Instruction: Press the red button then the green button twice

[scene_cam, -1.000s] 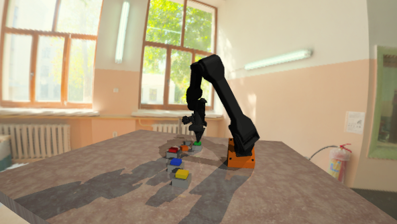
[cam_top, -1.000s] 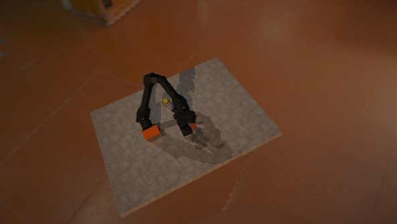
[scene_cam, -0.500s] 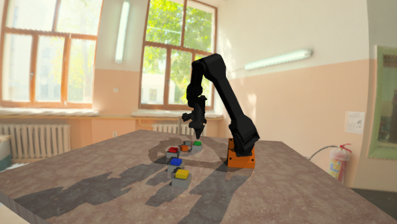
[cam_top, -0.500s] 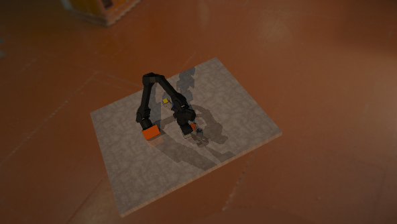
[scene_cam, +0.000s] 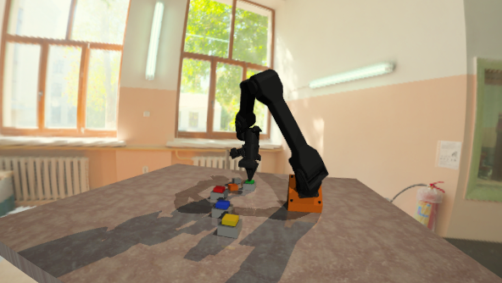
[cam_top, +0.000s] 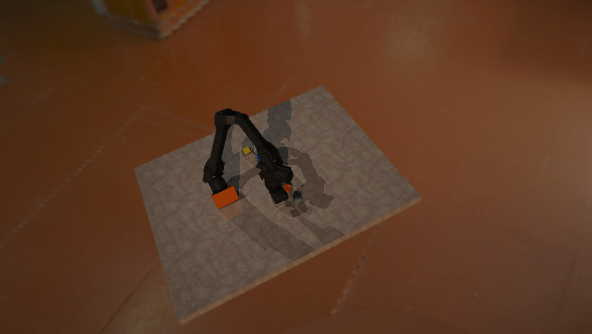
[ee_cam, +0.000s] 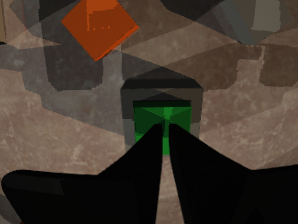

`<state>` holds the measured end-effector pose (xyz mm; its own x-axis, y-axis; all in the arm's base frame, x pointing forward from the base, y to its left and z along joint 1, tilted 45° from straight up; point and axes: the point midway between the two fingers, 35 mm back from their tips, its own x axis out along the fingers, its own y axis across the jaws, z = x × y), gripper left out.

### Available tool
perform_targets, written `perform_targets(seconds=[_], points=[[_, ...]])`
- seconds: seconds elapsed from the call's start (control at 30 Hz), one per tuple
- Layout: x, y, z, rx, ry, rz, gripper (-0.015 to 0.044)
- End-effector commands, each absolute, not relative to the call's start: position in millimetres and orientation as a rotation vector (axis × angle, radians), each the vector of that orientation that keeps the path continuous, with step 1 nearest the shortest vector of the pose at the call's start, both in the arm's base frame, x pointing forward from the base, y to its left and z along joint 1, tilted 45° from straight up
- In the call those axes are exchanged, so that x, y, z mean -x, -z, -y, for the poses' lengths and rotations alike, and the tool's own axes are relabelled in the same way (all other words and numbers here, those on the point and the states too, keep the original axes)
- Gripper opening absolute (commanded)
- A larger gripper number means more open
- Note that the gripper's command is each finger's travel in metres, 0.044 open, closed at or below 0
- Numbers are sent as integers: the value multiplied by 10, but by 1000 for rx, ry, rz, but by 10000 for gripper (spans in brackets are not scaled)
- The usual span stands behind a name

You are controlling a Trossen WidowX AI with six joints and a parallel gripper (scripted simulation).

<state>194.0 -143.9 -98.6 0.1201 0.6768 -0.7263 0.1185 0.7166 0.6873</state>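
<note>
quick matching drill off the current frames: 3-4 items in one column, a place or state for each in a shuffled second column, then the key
Items
1. gripper
2. green button
3. yellow button
4. orange block

Places or states
A. nearest the table's front edge in the exterior view
B. shut, holding nothing, pointing down
C. directly under the fingertips
D. on the table just beyond the green button, untouched

Pairs: 1-B, 2-C, 3-A, 4-D
</note>
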Motion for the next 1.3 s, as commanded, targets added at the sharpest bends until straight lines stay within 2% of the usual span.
perform_targets(seconds=[0.0, 0.5, 0.73, 0.93, 1.2, 1.27], points=[[-1936, 996, 1413, -717, -462, -1418, 20], [-1936, 996, 1413, -717, -462, -1418, 20], [-1895, 758, 1641, -716, -461, -1419, 20], [-2387, 66, 1407, -699, -422, -1431, 178], [-2781, -1190, 512, -700, -420, -1421, 387], [-2755, -1493, 237, -707, -432, -1418, 400]])
